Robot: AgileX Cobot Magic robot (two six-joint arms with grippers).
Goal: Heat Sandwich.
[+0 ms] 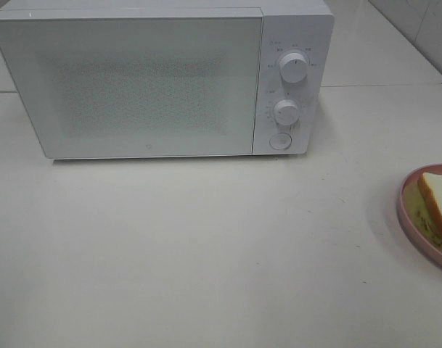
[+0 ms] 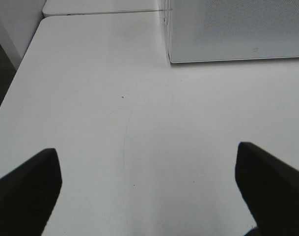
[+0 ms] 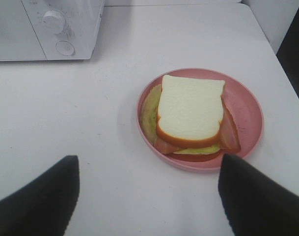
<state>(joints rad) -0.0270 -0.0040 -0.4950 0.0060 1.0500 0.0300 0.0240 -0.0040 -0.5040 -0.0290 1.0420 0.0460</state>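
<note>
The sandwich (image 3: 191,110) sits on a round pink plate (image 3: 247,110), white bread on top with a tan crust edge, and red and pale green layers poking out from under it. In the high view the sandwich (image 1: 438,203) is right at the right-hand edge, cut off by the frame, with the pink plate (image 1: 409,210) only partly showing. It rests on the white table (image 1: 206,246), well apart from the microwave (image 1: 162,80), which stands at the back with its door closed. Two round knobs, the upper knob (image 1: 294,67) and the lower knob (image 1: 286,111), are stacked on the control panel, and a round button (image 1: 280,141) sits just below them.

Over to the right gripper (image 3: 149,196): its dark fingers (image 3: 41,199) are spread wide, nothing between them, and it hangs over the table just short of the plate, not touching it. From this wrist view the microwave's panel corner (image 3: 61,29) shows beyond.

And the left gripper (image 2: 149,189): spread wide too, dark fingers (image 2: 26,191) apart with only bare table (image 2: 139,123) between them. It holds nothing. The microwave's lower front corner (image 2: 228,34) lies ahead of it, well apart.
</note>
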